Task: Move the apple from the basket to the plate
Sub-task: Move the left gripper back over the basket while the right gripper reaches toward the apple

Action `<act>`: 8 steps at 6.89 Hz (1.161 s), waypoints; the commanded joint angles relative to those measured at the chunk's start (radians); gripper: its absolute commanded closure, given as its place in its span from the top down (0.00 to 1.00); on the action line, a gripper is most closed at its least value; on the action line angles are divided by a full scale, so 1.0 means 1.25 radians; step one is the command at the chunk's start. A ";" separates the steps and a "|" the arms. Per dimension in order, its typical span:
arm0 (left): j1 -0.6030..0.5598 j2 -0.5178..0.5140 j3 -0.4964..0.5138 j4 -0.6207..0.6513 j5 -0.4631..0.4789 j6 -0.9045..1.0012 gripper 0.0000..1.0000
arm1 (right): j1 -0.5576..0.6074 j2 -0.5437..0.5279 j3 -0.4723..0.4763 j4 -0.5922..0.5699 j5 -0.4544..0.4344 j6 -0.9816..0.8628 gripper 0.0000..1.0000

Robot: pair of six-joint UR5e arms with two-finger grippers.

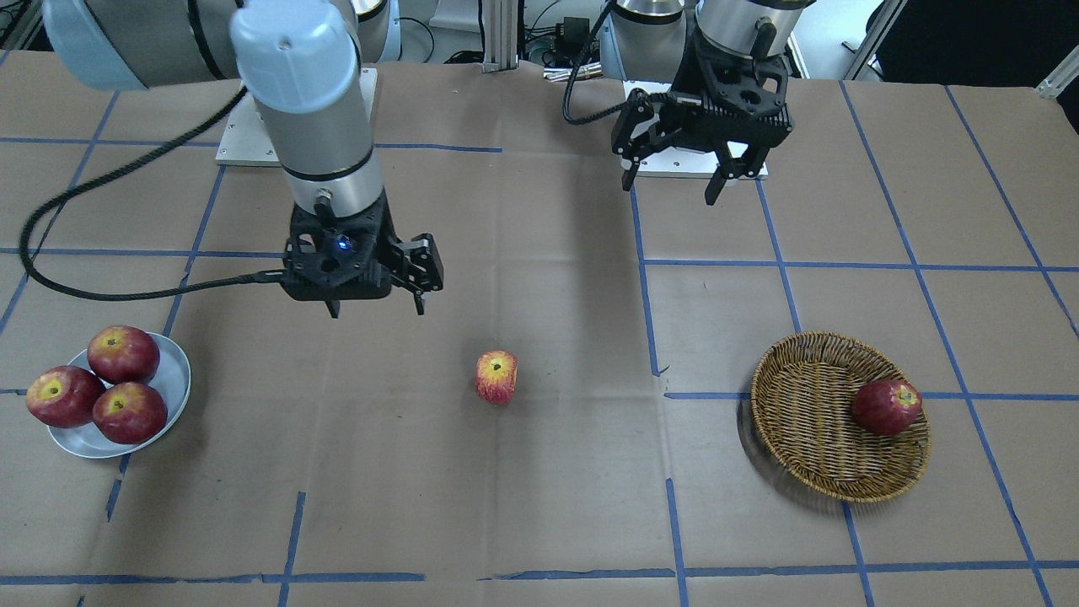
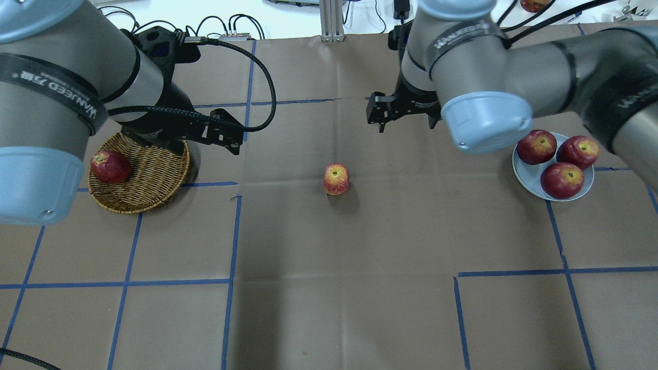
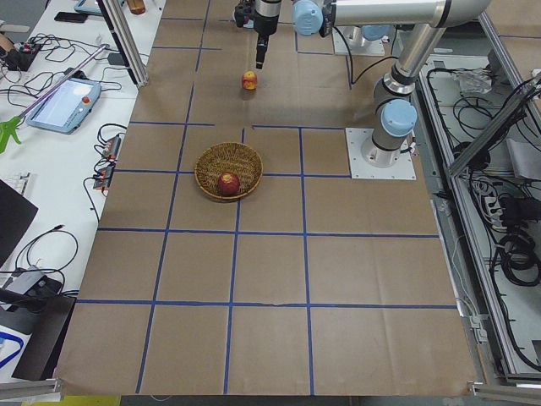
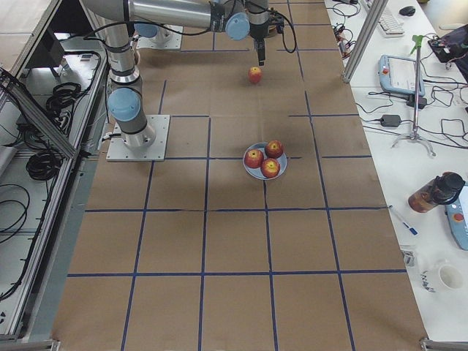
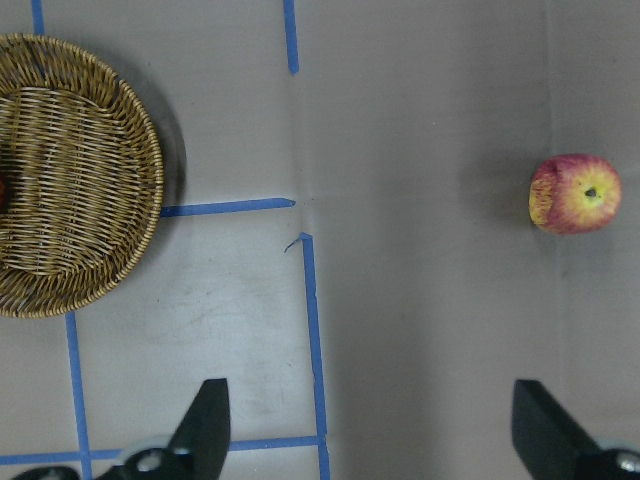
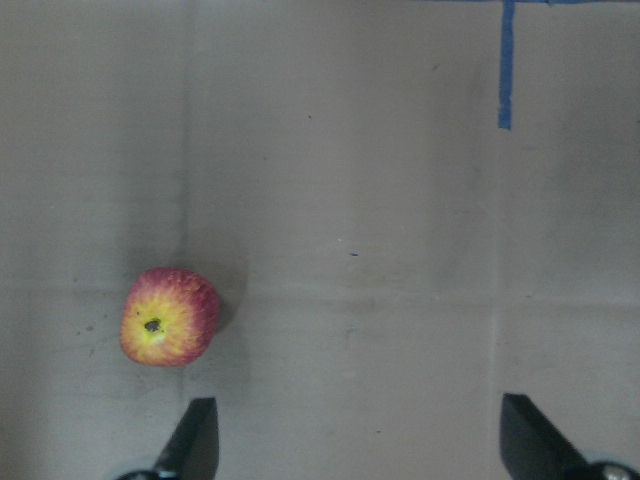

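Wicker basket (image 1: 801, 421) holds one dark red apple (image 1: 885, 406), lying against the inside of its rim. Grey-white plate (image 1: 175, 371) carries three deep-red apples (image 1: 123, 355), each touching the others. The apple (image 1: 496, 377), pinkish-red with a yellow blush, stands alone on the brown-papered bench (image 1: 539, 506), between basket and plate and well apart from both. Left gripper (image 1: 670, 190) and right gripper (image 1: 377, 310) hang above the bench, jaws spread wide and empty. Blue tape (image 1: 645, 337) grids the surface. A side desk (image 3: 51, 169) bears a handheld pendant (image 3: 63, 100).
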 commanded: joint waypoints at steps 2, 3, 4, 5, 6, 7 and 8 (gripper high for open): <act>0.034 0.016 -0.016 -0.061 0.003 0.011 0.99 | 0.103 0.164 0.002 -0.187 -0.038 0.120 1.00; 0.040 0.006 -0.016 -0.122 0.022 0.010 0.99 | 0.115 0.213 0.004 -0.243 -0.038 0.135 1.00; 0.042 0.012 -0.016 -0.119 0.024 0.010 0.99 | 0.130 0.248 0.007 -0.275 -0.039 0.145 1.00; 0.053 0.010 -0.016 -0.121 0.047 0.017 0.99 | 0.141 0.264 0.010 -0.280 -0.045 0.145 1.00; 0.068 0.002 0.000 -0.121 0.104 0.031 0.99 | 0.142 0.270 0.019 -0.280 -0.044 0.144 1.00; 0.070 -0.010 0.007 -0.121 0.111 0.033 0.99 | 0.142 0.272 0.039 -0.281 -0.043 0.139 1.00; 0.070 -0.017 0.023 -0.121 0.114 0.034 0.99 | 0.142 0.273 0.056 -0.281 -0.044 0.134 0.95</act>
